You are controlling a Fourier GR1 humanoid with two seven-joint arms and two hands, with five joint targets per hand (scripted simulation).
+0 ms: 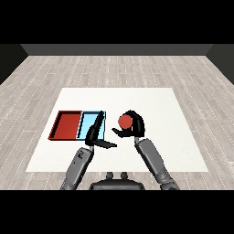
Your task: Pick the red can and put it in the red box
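Head view. Table (137, 98): white, on a grey plank floor (55, 73). Red tray (67, 125): left part of table, touching the blue tray (87, 119) on its right side. Red can (125, 121): right of the blue tray, outside both trays, held in the right hand (135, 126), fingers curled round it. Left hand (94, 132): over the blue tray's near edge, fingers straight, thumb out, holding nothing.

— What finishes am I seeing around the table (183, 151)?
— Table: matt white, smooth. Beneath it, pale wood-plank floor (55, 73). On it, red tray (58, 124) and blue tray (87, 119) look like flat, unglossed plastic.
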